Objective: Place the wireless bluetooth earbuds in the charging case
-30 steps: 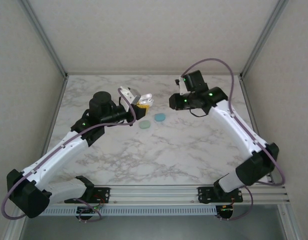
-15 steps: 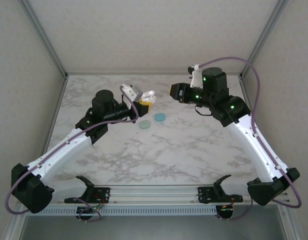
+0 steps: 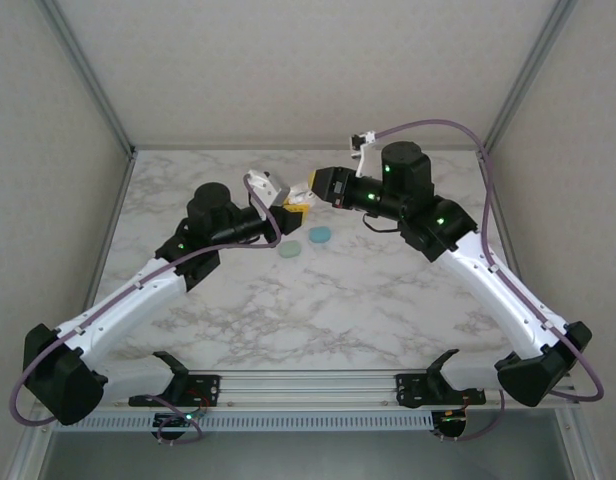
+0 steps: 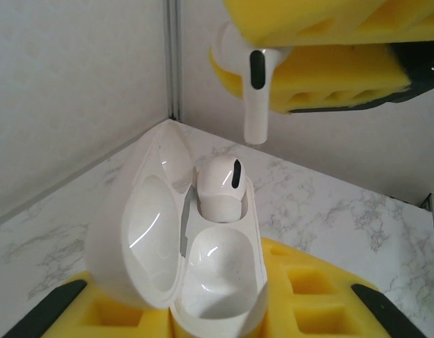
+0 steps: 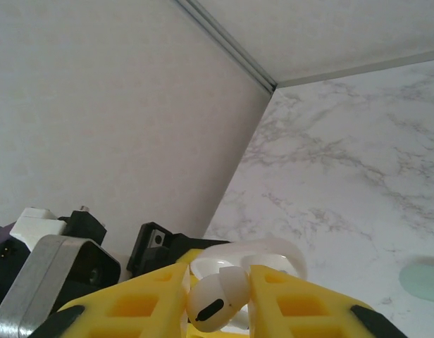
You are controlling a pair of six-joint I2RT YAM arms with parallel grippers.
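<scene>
— Largest things first?
— Marble counter [image 3: 388,300], closed in at the far side by pale walls [image 3: 288,70]. Above it, left arm [image 3: 148,290] and right arm [image 3: 488,270], both bent toward the middle of the far part.
— And the claws?
— On the left claw [image 4: 217,313], fingers pressed tight on the open white charging case [image 4: 203,267], with lid [image 4: 136,232] tipped to the left. On the right claw [image 5: 218,279], fingers pinched on one white earbud [image 5: 211,301], with stem pointing down, just above the far end of the case and apart from it.
— Inside the case?
— Seated in the far socket, the second earbud [image 4: 220,184]. Bare still, the near socket [image 4: 220,271].
— Anything standing in the way?
— Open gap between held earbud and case. Lower, flat on the counter and near each other, a teal disc [image 3: 320,236] and a pale mint disc [image 3: 289,250], apart from both claws.
</scene>
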